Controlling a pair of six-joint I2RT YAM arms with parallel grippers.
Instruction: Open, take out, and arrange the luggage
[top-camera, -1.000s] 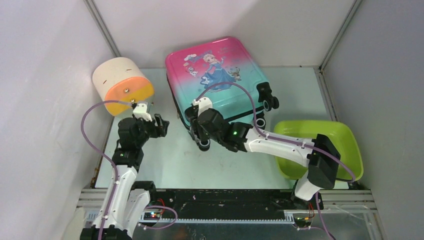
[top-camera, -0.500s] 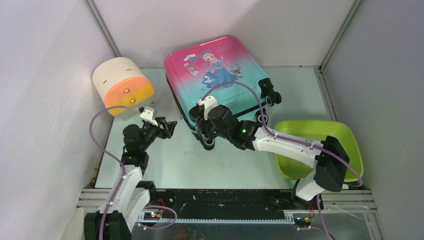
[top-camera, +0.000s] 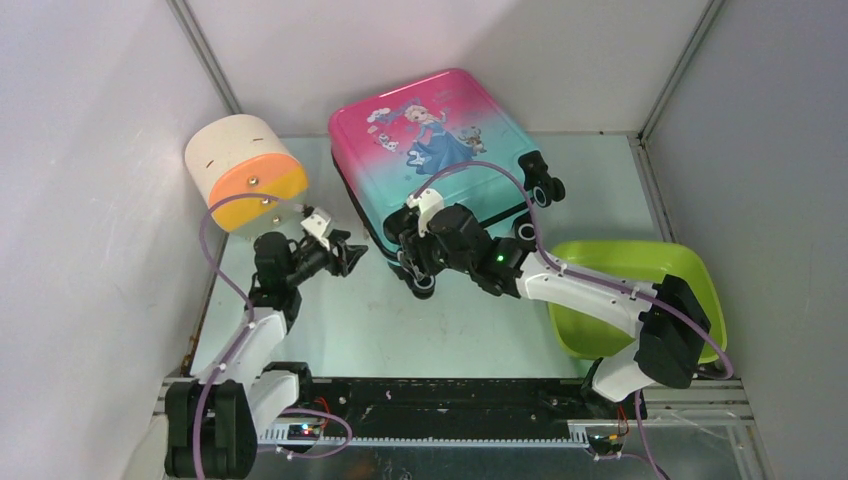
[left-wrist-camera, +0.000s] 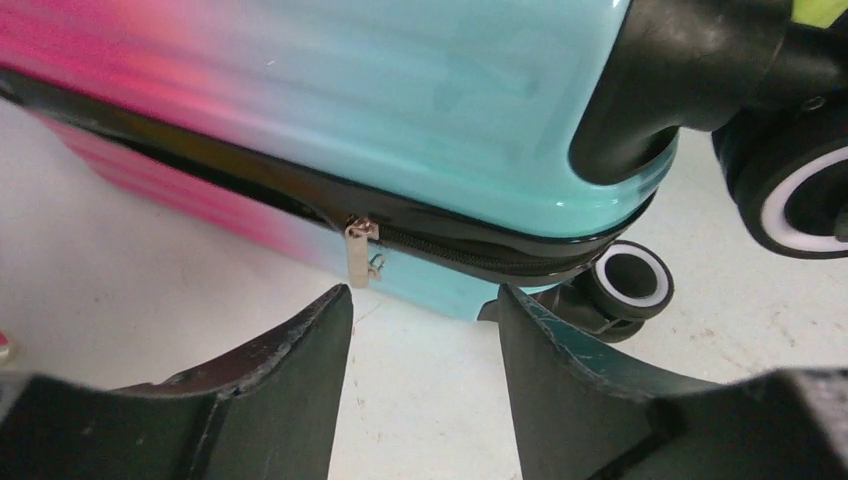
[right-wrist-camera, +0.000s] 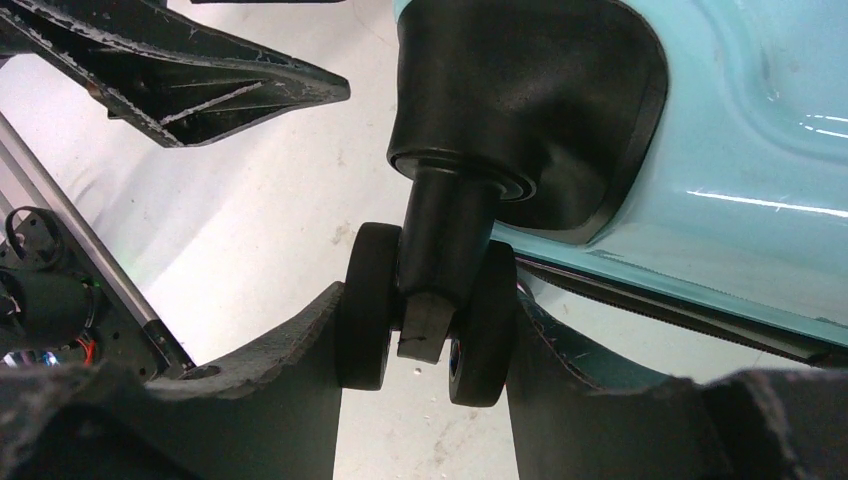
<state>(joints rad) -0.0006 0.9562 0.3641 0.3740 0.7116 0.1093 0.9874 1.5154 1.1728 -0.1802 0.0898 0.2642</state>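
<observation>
Luggage (top-camera: 430, 150) lies shut; my right hand (right-wrist-camera: 425, 300) clamps a wheel (right-wrist-camera: 365, 305) to steady it while my left hand (left-wrist-camera: 425, 295), parted, faces the zipper pull (left-wrist-camera: 358, 250).

Top view: right gripper (top-camera: 413, 265) covers suitcase (top-camera: 440, 130) near corner, but a wheel (right-wrist-camera: 368, 300) there shows just below the fingers. Right arm blocks part of tub (top-camera: 610, 262). Zip pull (left-wrist-camera: 358, 250) too small to spot from above. Left wrist: pink end blurred, shell cut at top edge, upper wheel (left-wrist-camera: 795, 190) clipped at right. Right wrist: shell runs off top and right.
</observation>
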